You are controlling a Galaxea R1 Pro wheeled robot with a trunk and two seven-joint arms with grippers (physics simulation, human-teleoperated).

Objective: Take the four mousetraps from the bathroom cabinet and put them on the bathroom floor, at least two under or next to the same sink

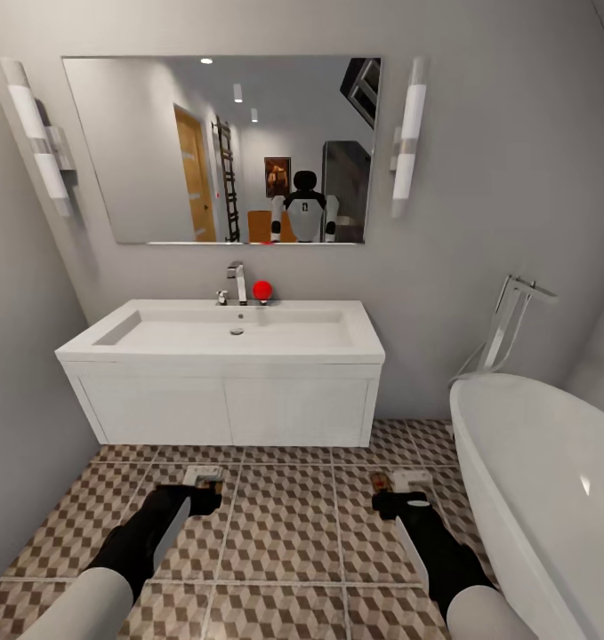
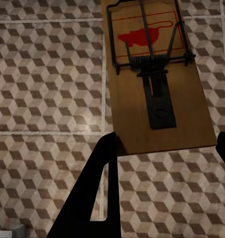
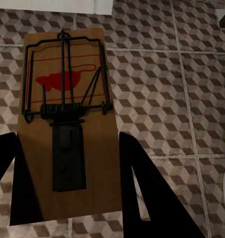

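Both arms reach out low in front of me, over the floor (image 1: 284,524) facing the sink (image 1: 221,342). Left fingers (image 2: 110,148) pinch the near end of a trap (image 2: 154,79), its board running out ahead of them, red mark at the far end, tiles beneath. Right fingers (image 3: 137,168) pinch a second trap (image 3: 67,134) by its long edges, wire side up, above the tiles. Beyond the right gripper (image 1: 399,498) curves the tub (image 1: 551,480).
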